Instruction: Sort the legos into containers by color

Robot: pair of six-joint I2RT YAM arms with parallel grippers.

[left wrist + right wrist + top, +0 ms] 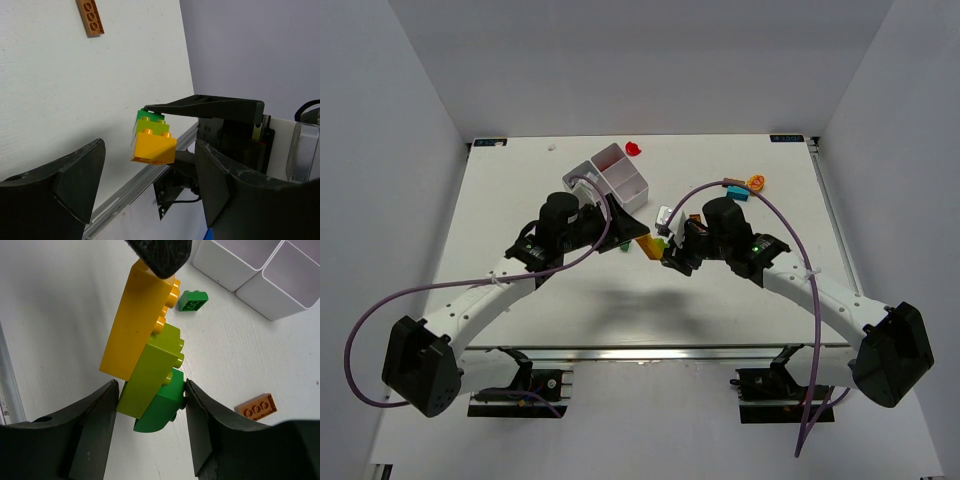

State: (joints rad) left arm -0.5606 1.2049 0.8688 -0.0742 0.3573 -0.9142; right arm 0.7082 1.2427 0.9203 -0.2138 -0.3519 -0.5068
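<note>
My right gripper (150, 395) is shut on a stuck-together stack of three legos (145, 350): green at the bottom, lime in the middle, yellow on top. It holds the stack above the table. The left gripper (150, 185) is open around the yellow end of that stack (154, 145), its fingers (67, 175) clear of the brick on both sides. One left fingertip (160, 252) shows against the yellow brick's top end. From above, both grippers meet at the stack (656, 244) mid-table. The white containers (582, 175) stand behind the left gripper, with something red in the back one.
A loose green brick (193, 300) lies near the tray. An orange flat brick (257, 406) lies on the table, also in the left wrist view (90, 17). A red brick (634, 149) sits behind the tray. Orange (756, 183) and blue (738, 194) bricks lie back right.
</note>
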